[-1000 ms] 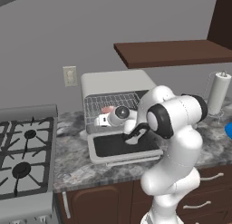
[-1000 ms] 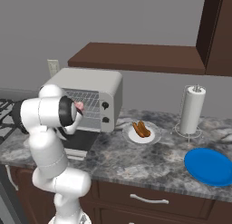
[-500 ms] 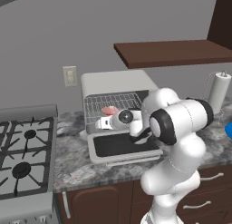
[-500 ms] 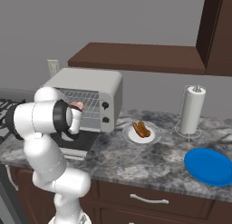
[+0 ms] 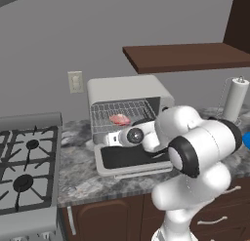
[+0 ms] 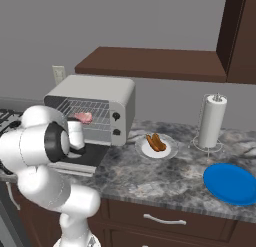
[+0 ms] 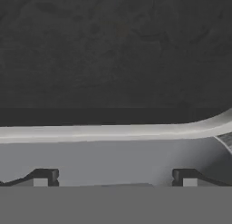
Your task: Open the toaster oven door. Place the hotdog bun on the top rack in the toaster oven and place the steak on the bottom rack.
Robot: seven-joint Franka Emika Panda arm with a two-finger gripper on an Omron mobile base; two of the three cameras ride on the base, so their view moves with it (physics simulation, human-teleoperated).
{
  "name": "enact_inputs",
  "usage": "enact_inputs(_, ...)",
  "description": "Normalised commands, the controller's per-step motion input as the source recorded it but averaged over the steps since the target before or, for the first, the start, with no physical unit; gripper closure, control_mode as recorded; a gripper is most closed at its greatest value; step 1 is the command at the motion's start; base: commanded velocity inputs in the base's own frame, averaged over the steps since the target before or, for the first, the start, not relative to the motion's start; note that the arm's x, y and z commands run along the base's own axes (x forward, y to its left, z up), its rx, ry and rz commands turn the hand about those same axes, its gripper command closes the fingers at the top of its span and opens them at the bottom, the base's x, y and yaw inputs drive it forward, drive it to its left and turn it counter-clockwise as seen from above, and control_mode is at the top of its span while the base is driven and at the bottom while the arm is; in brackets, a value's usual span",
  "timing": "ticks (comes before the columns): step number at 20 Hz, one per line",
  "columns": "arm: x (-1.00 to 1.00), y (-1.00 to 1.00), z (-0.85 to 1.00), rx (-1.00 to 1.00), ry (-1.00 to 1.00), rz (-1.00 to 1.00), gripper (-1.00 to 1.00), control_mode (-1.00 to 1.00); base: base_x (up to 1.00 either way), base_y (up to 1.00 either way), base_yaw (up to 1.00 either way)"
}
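Jaws (image 7: 113, 180) are seen spread wide and empty in the hand view, tips well apart at bottom of frame, nothing between them. Steak (image 5: 120, 119) is already released: it is seen lying on a wire rack inside the toaster oven (image 5: 128, 91), centre-left of left base view. Which rack can't be told for certain. The toaster oven door (image 5: 132, 158) is dropped flat, so opening is done. Vs 1 s ago: hand is now drawn back from the cavity, further out over the door, steak left behind. Hotdog bun (image 6: 156, 142) is still on the white dish (image 6: 167, 153), on the bench (image 6: 165, 178) right of oven; judged next item to be fetched.
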Motion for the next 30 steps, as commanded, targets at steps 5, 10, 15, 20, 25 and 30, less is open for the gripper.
enact_inputs(5,0.0,0.17,0.8,-0.13,0.09,0.0,-1.0,-1.0,0.0,0.0,0.0)
enact_inputs(10,0.0,0.22,0.83,-0.01,0.22,0.0,-1.0,-1.0,0.0,0.0,0.0)
enact_inputs(15,0.0,0.24,0.82,-0.03,0.25,0.01,-1.0,-1.0,0.0,0.0,0.0)
enact_inputs(20,0.01,0.24,0.88,-0.02,0.19,0.03,-1.0,-1.0,0.0,0.0,0.0)
enact_inputs(25,0.0,0.32,0.8,0.0,0.26,0.08,-1.0,-1.0,0.0,0.0,0.0)
enact_inputs(30,0.0,0.42,0.71,-0.04,0.35,0.01,-1.0,-1.0,0.0,0.0,0.0)
